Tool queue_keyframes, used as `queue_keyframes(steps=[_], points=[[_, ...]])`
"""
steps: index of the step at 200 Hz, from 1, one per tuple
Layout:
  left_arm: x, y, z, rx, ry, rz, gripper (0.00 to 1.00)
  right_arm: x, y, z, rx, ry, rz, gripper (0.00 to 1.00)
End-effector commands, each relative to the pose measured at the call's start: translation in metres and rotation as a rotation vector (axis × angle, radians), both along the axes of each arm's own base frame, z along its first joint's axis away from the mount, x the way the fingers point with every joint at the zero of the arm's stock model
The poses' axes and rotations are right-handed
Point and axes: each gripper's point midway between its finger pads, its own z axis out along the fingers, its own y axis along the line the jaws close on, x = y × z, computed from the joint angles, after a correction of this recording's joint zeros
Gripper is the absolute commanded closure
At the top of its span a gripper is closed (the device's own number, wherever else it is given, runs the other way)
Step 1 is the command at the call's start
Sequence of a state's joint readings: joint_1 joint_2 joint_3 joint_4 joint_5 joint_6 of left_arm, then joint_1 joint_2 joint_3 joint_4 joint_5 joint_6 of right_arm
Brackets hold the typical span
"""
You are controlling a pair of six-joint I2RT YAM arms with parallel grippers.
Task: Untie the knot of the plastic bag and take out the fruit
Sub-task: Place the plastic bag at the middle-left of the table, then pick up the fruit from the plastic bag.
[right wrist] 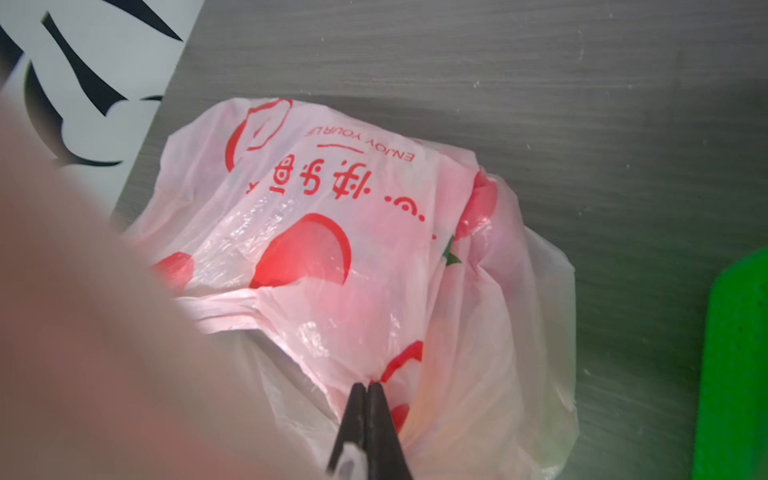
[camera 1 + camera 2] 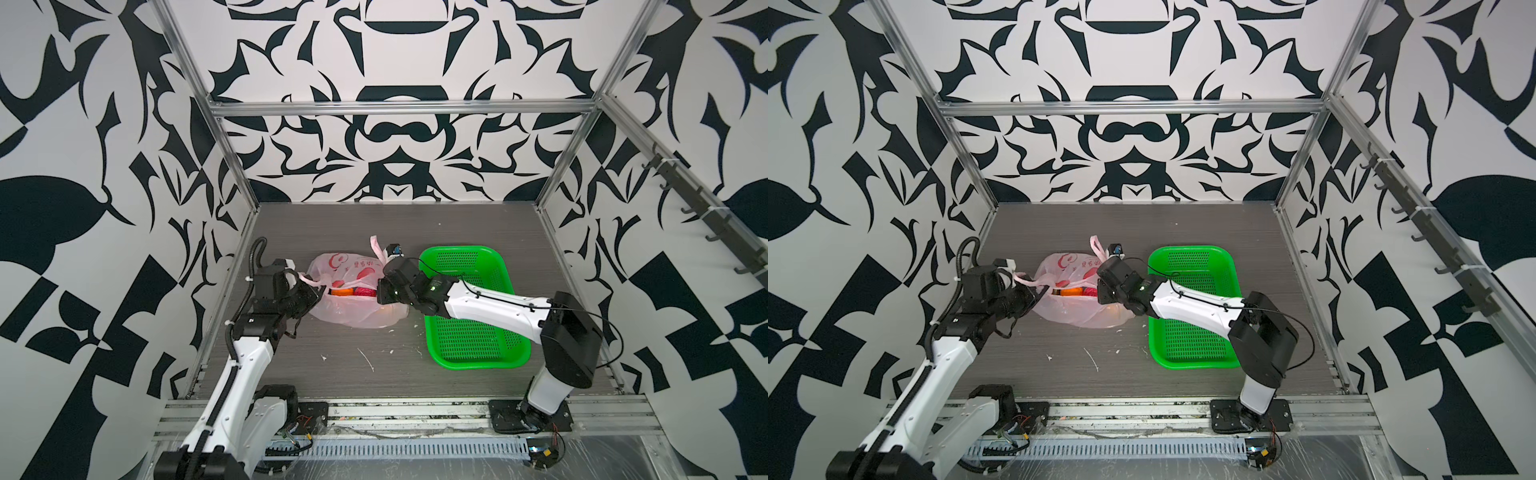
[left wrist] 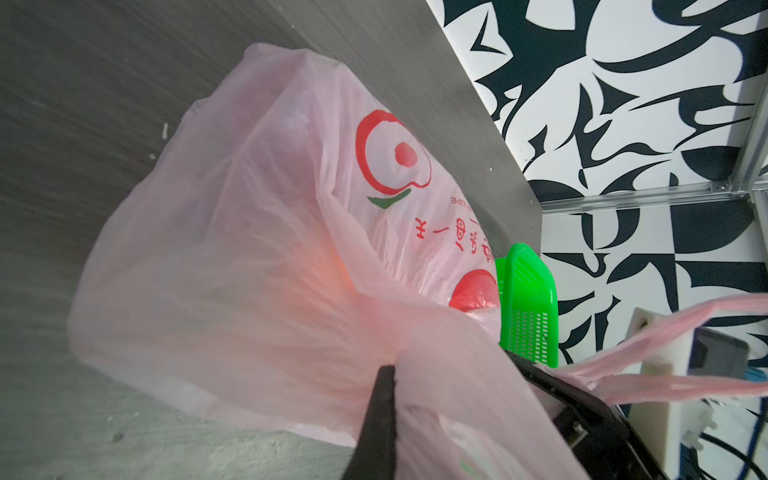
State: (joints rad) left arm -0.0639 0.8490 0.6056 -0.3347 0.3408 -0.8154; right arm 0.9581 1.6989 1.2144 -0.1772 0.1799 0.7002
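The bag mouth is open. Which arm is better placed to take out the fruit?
Probably right: the right fingers pinch the plastic bag beside the exposed fruit, next to the green basket; the left fingers hold its opposite edge.

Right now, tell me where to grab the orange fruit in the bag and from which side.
Probably best to grip the orange fruit by its exposed top, from above through the plastic bag's open mouth: only that strip shows; film covers the rest.
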Motion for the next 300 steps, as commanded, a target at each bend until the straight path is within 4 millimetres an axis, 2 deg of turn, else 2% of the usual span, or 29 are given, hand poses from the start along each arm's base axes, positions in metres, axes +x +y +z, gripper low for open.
queue_keyframes(steps=[1, 15, 25, 56, 81, 112, 139, 179, 222, 232, 242, 258, 283, 300], points=[[-0.022, 0.004, -0.029, 0.004, 0.104, 0.027, 1.0, -0.006, -0.013, 0.006, 0.021, -0.016, -0.079, 1.0], [-0.026, 0.005, -0.035, -0.004, 0.114, 0.038, 1.0, -0.013, -0.018, -0.001, 0.014, -0.001, -0.086, 0.97], [-0.028, 0.005, -0.037, -0.009, 0.114, 0.045, 1.0, -0.017, -0.02, -0.001, 0.017, 0.003, -0.082, 0.92], [-0.03, 0.006, -0.032, -0.018, 0.089, 0.055, 1.0, -0.032, -0.017, 0.015, 0.025, -0.005, -0.034, 0.73], [-0.03, 0.004, -0.026, -0.026, 0.072, 0.048, 1.0, -0.047, -0.015, 0.03, 0.016, -0.011, 0.006, 0.64], [-0.031, 0.002, -0.02, -0.043, 0.057, 0.041, 1.0, -0.067, -0.008, 0.043, 0.018, -0.009, 0.057, 0.56], [-0.033, 0.001, -0.012, -0.058, 0.028, 0.041, 1.0, -0.086, -0.001, 0.053, 0.004, -0.006, 0.103, 0.54], [-0.033, -0.001, -0.001, -0.074, -0.001, 0.031, 1.0, -0.117, 0.003, 0.072, 0.0, -0.012, 0.151, 0.55], [-0.036, -0.003, 0.001, -0.085, -0.011, 0.018, 1.0, -0.15, 0.009, 0.09, -0.022, -0.026, 0.211, 0.6], [-0.038, -0.004, 0.001, -0.091, -0.013, 0.017, 1.0, -0.15, 0.012, 0.089, -0.032, -0.035, 0.214, 0.65], [-0.04, -0.005, 0.002, -0.097, -0.017, 0.015, 1.0, -0.148, 0.017, 0.089, -0.035, -0.049, 0.213, 0.75], [-0.043, -0.005, 0.002, -0.101, -0.02, 0.015, 1.0, -0.143, 0.034, 0.09, -0.012, -0.079, 0.223, 0.84], [-0.046, -0.005, 0.003, -0.104, -0.027, 0.013, 1.0, -0.132, 0.058, 0.089, -0.024, -0.125, 0.23, 0.89], [-0.048, -0.006, 0.004, -0.111, -0.029, 0.006, 1.0, -0.121, 0.067, 0.084, -0.059, -0.155, 0.2, 0.91]])
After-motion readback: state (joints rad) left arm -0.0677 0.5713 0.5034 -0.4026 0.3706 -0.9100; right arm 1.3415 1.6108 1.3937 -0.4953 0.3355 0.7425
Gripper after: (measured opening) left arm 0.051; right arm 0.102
